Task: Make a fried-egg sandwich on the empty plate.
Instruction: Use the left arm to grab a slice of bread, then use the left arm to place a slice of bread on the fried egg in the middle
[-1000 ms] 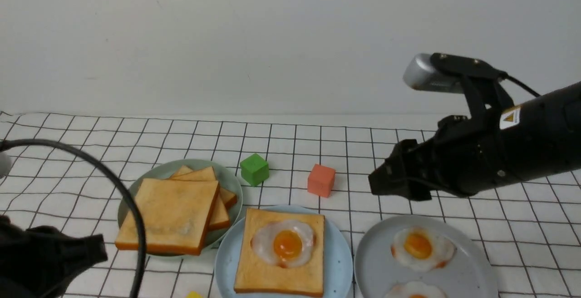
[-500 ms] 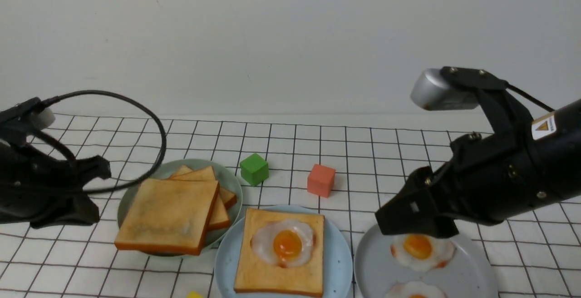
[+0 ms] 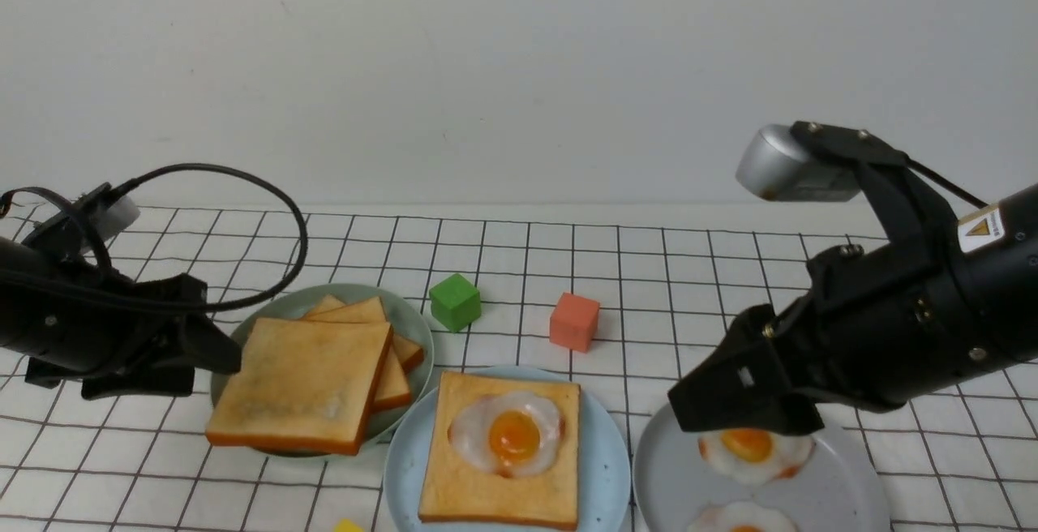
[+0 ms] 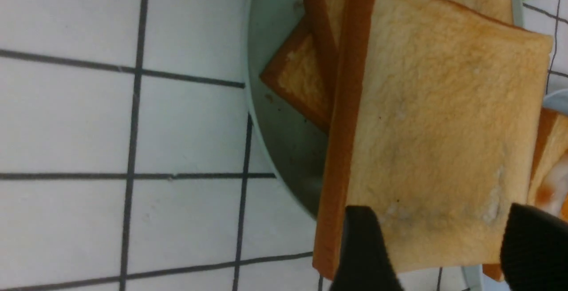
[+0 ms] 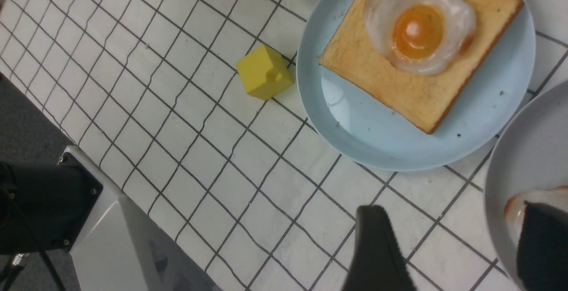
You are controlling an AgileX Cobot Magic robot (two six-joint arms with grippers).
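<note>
The left fingers (image 4: 361, 246), newly spread wide and empty, now reach the top toast slice (image 3: 304, 382); the right fingers (image 5: 377, 246) gape empty. The egg-topped toast (image 3: 486, 491) sits on the blue plate (image 3: 604, 467), at 4 o'clock from it: covering slice probably next.

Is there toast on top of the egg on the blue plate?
No, the fried egg lies uncovered on one toast slice on the blue plate.

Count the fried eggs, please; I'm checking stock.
3 fried eggs: one on the toast on the light-blue plate; two on the grey plate, the nearer cut off by the picture's edge, where more may hide.
</note>
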